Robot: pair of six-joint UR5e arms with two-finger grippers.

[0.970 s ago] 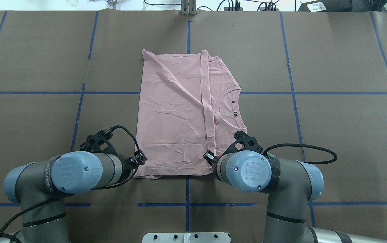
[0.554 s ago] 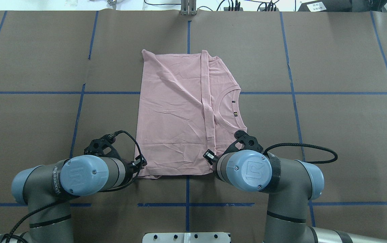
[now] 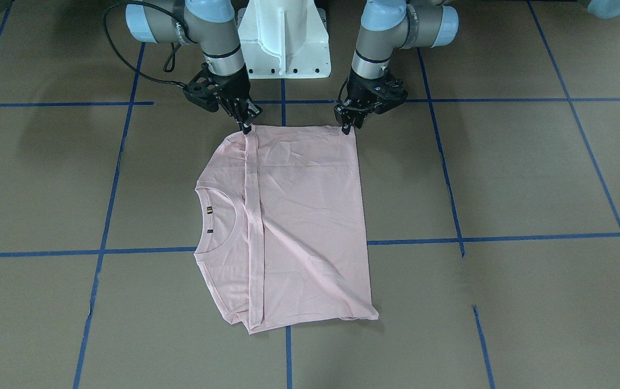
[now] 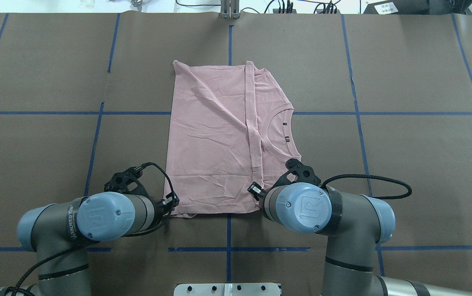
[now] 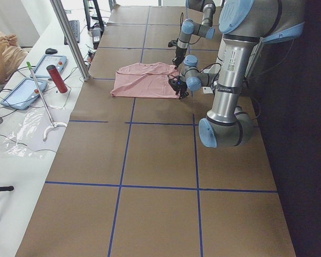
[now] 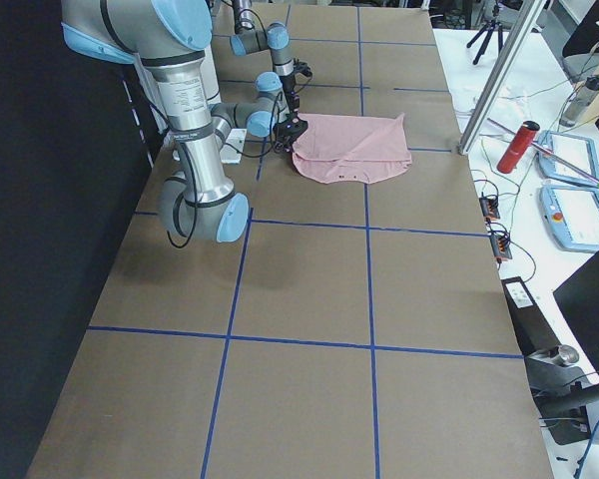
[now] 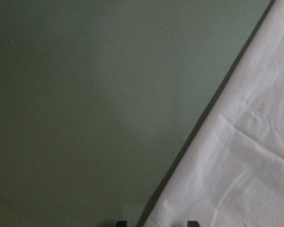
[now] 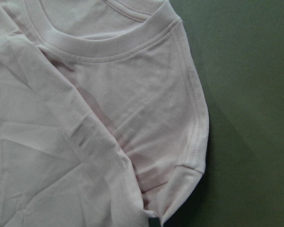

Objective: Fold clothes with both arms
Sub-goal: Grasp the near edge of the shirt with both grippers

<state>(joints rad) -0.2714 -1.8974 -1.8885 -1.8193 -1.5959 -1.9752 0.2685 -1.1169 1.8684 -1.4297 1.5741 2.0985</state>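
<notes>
T-shirt lies flat mid-tabletop, already folded into a rough rectangle, and the fold toward 12 o'clock looks not yet made; the left claw stands spread around its 7 o'clock corner, unclamped, while the right claw at 5 o'clock is clamped on the cloth.

creased matt cloth t-shirt, matt paper table cover, smooth glossy joint cap

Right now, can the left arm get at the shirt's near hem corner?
Probably yes: the left fingers sit right at that corner of the T-shirt, and nothing lies between them.
</notes>
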